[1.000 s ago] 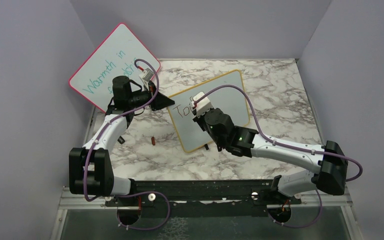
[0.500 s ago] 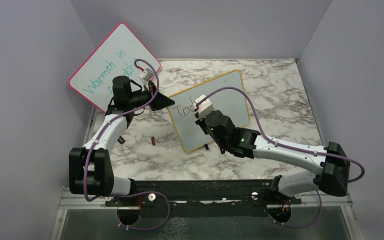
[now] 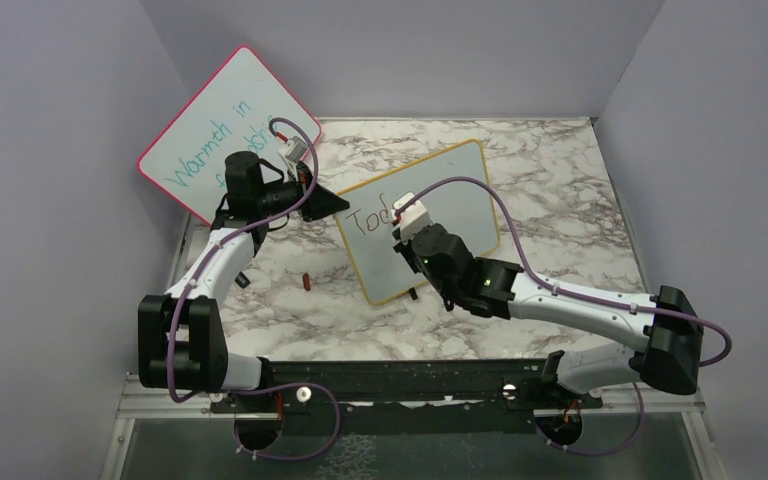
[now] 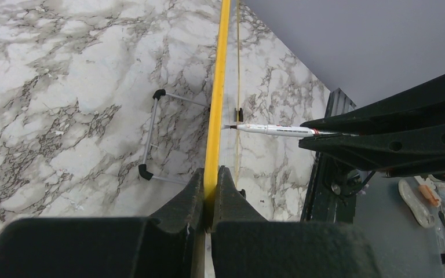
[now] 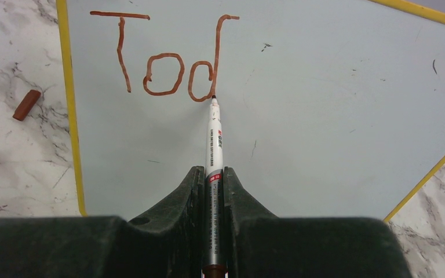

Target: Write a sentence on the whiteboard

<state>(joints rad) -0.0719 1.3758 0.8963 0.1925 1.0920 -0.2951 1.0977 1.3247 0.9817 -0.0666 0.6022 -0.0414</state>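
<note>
The yellow-framed whiteboard point(image 3: 450, 195) stands tilted in mid-table. My left gripper point(image 4: 210, 180) is shut on its yellow frame edge point(image 4: 216, 98), at the board's upper left corner in the top view point(image 3: 328, 204). My right gripper point(image 5: 213, 176) is shut on a silver-white marker point(image 5: 214, 145), its tip touching the board point(image 5: 324, 104) at the foot of the "d". The sentence point(image 5: 165, 55) reads "Tod" in red-brown; it also shows in the top view point(image 3: 370, 218). The marker point(image 4: 272, 130) meets the board's face in the left wrist view.
A pink-framed board point(image 3: 225, 125) with teal writing leans at the back left. A red-brown marker cap point(image 3: 305, 282) lies on the marble left of the whiteboard, also in the right wrist view point(image 5: 26, 105). The board's wire stand point(image 4: 150, 139) sits behind it. Grey walls enclose the table.
The writing has grown from "To" to "Tod". My right gripper with the marker has shifted slightly down the board. The left arm has not moved.
</note>
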